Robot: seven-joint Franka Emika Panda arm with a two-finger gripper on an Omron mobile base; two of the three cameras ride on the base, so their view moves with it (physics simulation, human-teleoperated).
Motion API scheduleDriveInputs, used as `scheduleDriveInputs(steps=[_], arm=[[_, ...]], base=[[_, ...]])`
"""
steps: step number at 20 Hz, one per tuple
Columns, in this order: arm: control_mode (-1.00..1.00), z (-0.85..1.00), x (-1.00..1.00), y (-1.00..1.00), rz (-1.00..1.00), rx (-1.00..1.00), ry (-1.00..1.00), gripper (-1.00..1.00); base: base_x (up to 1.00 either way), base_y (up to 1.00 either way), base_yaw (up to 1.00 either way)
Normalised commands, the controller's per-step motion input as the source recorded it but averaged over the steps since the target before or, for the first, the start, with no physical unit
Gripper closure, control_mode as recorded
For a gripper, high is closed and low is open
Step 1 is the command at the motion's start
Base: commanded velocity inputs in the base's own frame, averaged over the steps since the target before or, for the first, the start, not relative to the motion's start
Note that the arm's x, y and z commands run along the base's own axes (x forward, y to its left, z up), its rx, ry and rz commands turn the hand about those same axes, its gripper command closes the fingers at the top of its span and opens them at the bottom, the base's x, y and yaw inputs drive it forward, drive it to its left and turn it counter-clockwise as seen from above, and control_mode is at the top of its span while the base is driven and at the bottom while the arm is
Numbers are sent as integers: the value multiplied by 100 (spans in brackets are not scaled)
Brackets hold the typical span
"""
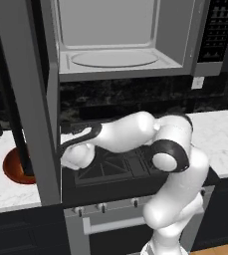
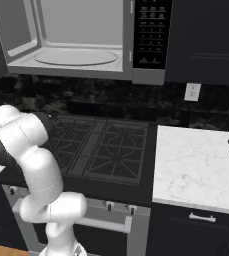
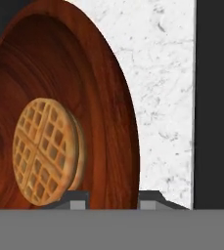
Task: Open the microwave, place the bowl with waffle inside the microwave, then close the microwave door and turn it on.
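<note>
The microwave [image 1: 115,42] stands open above the stove [image 2: 98,145], its door [image 1: 28,99] swung wide to the left so the turntable [image 1: 114,59] is free to take a load. Below, the arm reaches left behind that door to the bowl [image 1: 17,168], which sits on the marble counter [image 3: 165,73] near its edge by the stove, the waffle [image 3: 45,151] lying inside. The gripper [image 3: 112,199] straddles the bowl's rim, fingers [image 3: 74,199] narrowed onto it, one inside and one outside, seemingly gripping it for the lift.
</note>
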Motion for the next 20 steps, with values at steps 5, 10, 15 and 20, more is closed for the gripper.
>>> scheduleDriveInputs(steps=[5, 10, 15, 20], arm=[[-100, 46, -38, -98, -14, 9, 0, 100], [-100, 42, -25, -95, -16, 0, 8, 100], [-100, 38, -28, -82, -18, 0, 5, 100], [-100, 77, -9, -48, -18, 0, 0, 100]], base=[[0, 0, 0], [0, 0, 0], [0, 0, 0], [0, 0, 0]])
